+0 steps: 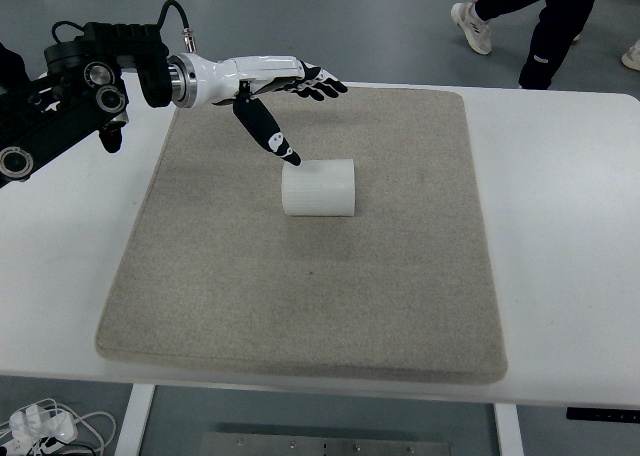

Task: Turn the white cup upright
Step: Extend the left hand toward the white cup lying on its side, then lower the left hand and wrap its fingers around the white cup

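While the white cup [319,188] lies on its side on the grey mat [300,296], the left hand [285,88] is held over the mat's far left part, with its arm entering from the picture's left edge. The hand is seen spread and empty: four fingers [322,82] are stretched out flat towards the right, and the thumb [266,128] is angled down and away from them. The cup is found just below and slightly right of the hand, nearer the camera, and the black thumb tip is seen right at the cup's upper left edge; whether the two touch cannot be told from this view. The cup's long axis is laid left to right, and which end is the mouth cannot be made out. Nothing is gripped.

Under the mat, a white table [570,236] is seen extending well to the right of the hand. Far beyond the hand, past the table's back edge, a person's legs and shoes [530,26] are visible on the floor. Well below the hand, at the lower left corner, white cables [45,426] are seen on the floor.
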{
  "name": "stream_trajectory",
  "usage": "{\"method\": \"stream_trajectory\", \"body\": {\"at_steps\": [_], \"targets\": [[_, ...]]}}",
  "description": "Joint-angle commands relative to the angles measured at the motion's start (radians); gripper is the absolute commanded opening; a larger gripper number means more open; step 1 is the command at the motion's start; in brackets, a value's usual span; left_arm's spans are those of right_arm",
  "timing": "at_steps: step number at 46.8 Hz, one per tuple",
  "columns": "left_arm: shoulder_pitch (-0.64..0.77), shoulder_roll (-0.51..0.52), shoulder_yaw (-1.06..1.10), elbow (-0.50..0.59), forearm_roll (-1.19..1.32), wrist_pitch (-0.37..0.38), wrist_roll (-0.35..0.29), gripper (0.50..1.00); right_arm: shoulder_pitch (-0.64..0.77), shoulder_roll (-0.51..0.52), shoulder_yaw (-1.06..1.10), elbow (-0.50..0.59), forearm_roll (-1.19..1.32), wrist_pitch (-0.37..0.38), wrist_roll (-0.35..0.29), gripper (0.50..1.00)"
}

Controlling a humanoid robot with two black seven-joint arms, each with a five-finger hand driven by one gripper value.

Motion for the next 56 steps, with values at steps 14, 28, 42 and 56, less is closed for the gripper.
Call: {"method": "stream_trajectory", "body": {"at_steps": [14, 28, 42, 56], "targets": [[-0.07, -0.015, 0.106, 0.001, 0.002, -0.063, 0.098, 1.0, 0.0, 0.0, 0.001, 0.0, 0.0, 0.0, 0.0, 0.952], [-0.081, -0.068, 0.15, 0.023, 0.03, -0.057, 0.121, 0.999, 0.0, 0.0, 0.0, 0.0, 0.0, 0.0, 0.0, 0.952], [-0.081, -0.129, 0.169, 0.081, 0.097, -0.053, 0.121, 0.999, 0.0, 0.0, 0.0, 0.0, 0.0, 0.0, 0.0, 0.952], [-0.073, -0.183, 0.186, 0.115, 0.149, -0.05, 0.121, 0.999, 0.0, 0.0, 0.0, 0.0, 0.0, 0.0, 0.0, 0.952]]}}
